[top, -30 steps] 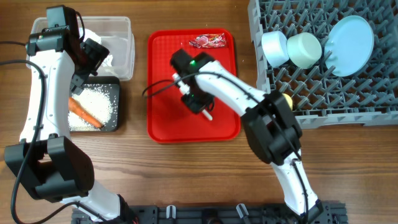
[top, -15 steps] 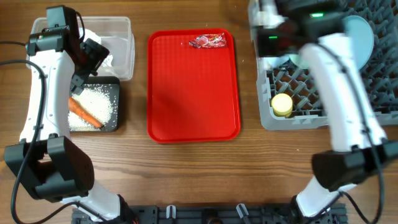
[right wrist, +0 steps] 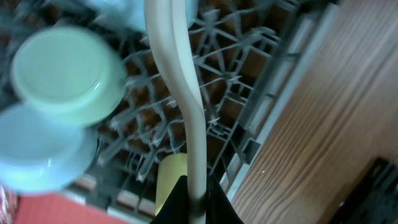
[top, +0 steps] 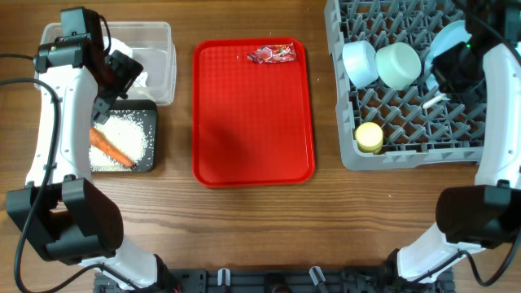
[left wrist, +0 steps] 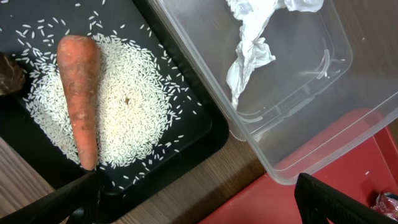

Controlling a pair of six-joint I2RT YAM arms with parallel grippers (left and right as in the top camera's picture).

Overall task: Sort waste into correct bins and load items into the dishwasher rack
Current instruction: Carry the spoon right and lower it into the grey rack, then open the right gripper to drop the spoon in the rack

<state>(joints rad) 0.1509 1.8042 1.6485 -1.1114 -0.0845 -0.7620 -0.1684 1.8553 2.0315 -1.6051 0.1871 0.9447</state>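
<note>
**Right hand: one white spoon, gripped**

My right gripper was clamped on the white spoon, held above the dishwasher rack. My left gripper stood wide and empty over the black tray and clear tub.

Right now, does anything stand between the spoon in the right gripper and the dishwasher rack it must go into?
Nothing visible does. The right gripper holds the white spoon above bare pegs of the dishwasher rack; the mint bowl, plate and yellow cup sit off to the sides.
</note>
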